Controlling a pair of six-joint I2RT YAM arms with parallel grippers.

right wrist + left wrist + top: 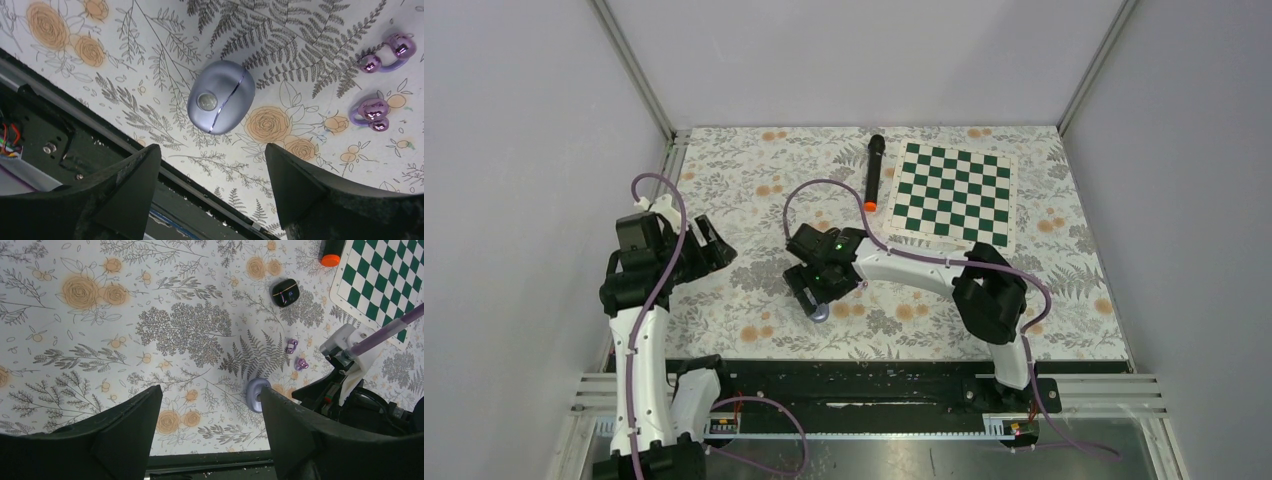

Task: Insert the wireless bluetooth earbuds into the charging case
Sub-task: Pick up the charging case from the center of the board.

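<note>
Lilac earbuds [371, 114] lying near lilac case [221, 97], right gripper [212, 150] spread wide over case, empty, left gripper [211, 390] spread, empty

On table [724, 180]: charging case [220, 97] by near edge, two earbuds [372, 114] just far-right of it, not touching. Other case [285, 292] farther back, near microphone [874, 172]; chessboard [952, 193] right of microphone.

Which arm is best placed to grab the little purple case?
Right: the right gripper hangs open just over the lilac case, while the left gripper sits off to the side.
</note>
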